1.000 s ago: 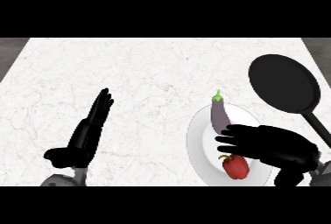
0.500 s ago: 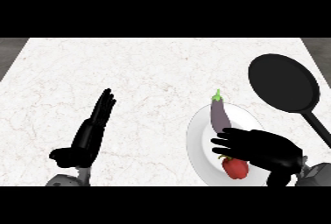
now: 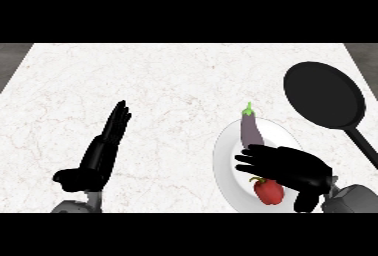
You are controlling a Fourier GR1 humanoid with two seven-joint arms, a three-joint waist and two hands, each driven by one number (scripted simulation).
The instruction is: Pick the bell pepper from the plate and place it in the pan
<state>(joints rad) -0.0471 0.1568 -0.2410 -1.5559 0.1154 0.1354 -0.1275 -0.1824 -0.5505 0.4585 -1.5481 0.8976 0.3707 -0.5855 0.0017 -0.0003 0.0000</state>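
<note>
1. My right hand [image 3: 289, 167] hovers over the white plate [image 3: 225, 155] at about five o'clock of the counter, fingers spread and slightly bent, pinching nothing.
2. The bell pepper [image 3: 269, 191] lies on the near part of the plate, red with a green stem, just at six o'clock of my palm and partly under it. I cannot tell whether my palm touches it.
3. An eggplant [image 3: 252, 131] lies on the same plate at twelve o'clock of the pepper, its near end hidden under my fingers. I judge that I should close round the pepper alone, thumb on one side and fingers on the other, without nudging the eggplant.
4. The pan [image 3: 323, 93] sits at two o'clock, black, its handle running back towards four o'clock. After the grasp I would lift clear of the plate's rim before crossing over.
5. My left hand [image 3: 97, 155] rests at eight o'clock, fingers straight and pressed together, pointing up.
6. The counter [image 3: 170, 80] is pale marble with faint veins; a darker grey strip shows at its far corners.
</note>
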